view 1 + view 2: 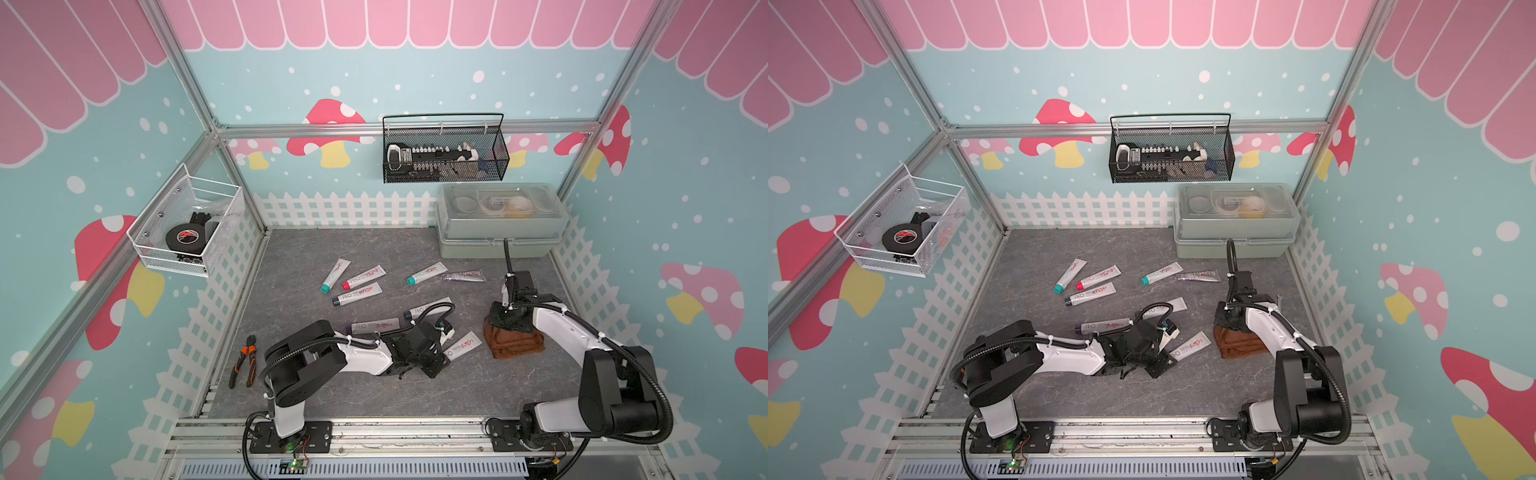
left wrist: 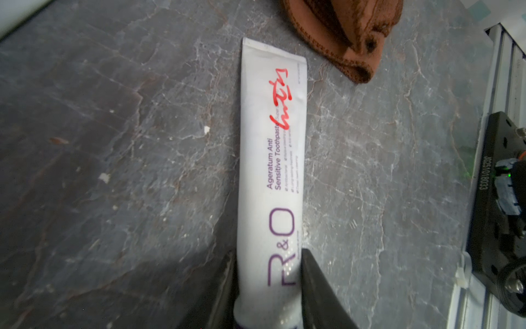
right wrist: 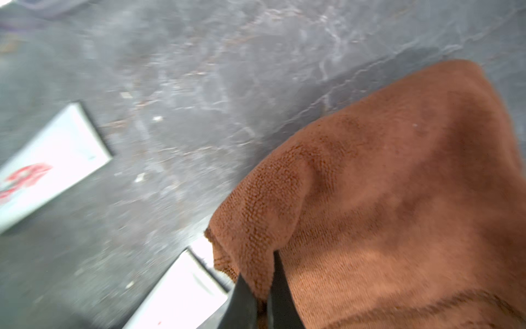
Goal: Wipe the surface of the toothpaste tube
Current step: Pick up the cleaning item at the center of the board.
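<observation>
A white toothpaste tube with purple lettering and a red scribble lies flat on the grey table. My left gripper is shut on its cap end, one finger against each side. In both top views the tube points from the left gripper toward a brown cloth. My right gripper is shut on a raised fold of the cloth. The tube's flat end lies just beside the cloth. From above, the right gripper sits over the cloth's far edge.
Several other tubes lie scattered further back, and one runs partly under the left arm. Orange-handled pliers lie at the front left. A grey lidded box stands at the back right. Two mesh baskets hang on the walls.
</observation>
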